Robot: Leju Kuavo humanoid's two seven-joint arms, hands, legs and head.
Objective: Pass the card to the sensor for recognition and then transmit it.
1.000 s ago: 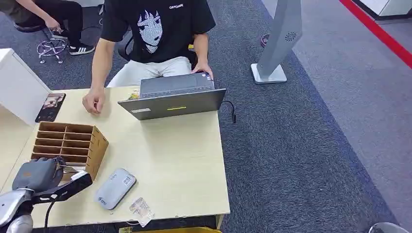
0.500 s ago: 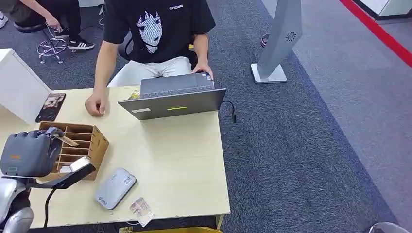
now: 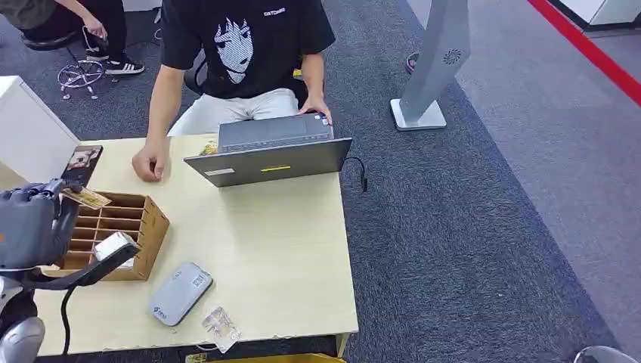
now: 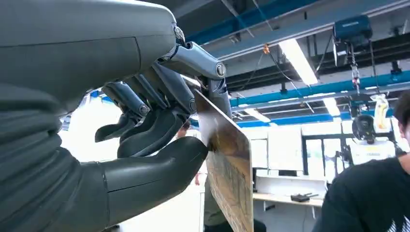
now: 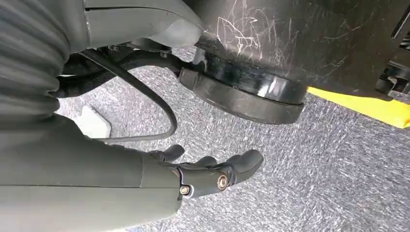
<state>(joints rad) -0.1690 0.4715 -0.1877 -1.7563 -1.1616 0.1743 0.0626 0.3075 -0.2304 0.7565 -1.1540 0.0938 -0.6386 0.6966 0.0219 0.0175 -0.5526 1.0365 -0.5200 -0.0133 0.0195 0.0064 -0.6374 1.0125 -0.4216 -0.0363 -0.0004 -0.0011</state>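
**Figure: Card lifted clear of the rack, sensor pass pending**

My left hand (image 3: 30,227) holds one card (image 3: 85,198) pinched between thumb (image 4: 154,169) and fingers (image 4: 159,96); the card juts toward the person from the hand, above the far-left corner of the rack (image 3: 113,234). In the left wrist view the card stands edge-on, clamped along one short end, most of its face free. My right hand (image 5: 212,176) hangs by my side over the carpet, fingers loosely apart, holding nothing.

Judged step: carrying the card to the sensor (image 3: 179,293), which lies flat on the table (image 3: 264,257) just beside the rack, toward my right. To do this well, I judge that I should swing the hand across and down, turn the wrist so the card's free face lies parallel to the sensor's top, and bring it close without striking it. The pinch sits at one end only, so a bump could lever the card loose; a slow, level approach suits. The cable and camera bracket under my wrist hang over the rack and should clear its wall.

Count, largest to smallest:
- table: one
- persons: one seated at the table (image 3: 242,53), part of a second at the far left (image 3: 60,19)
- floor stand (image 3: 435,68): one
- white box (image 3: 30,132): one
- laptop (image 3: 268,155): one
- rack: one
- sensor: one
- phone (image 3: 78,166): one
- clear packet (image 3: 219,327): one
- card: one, in my left hand
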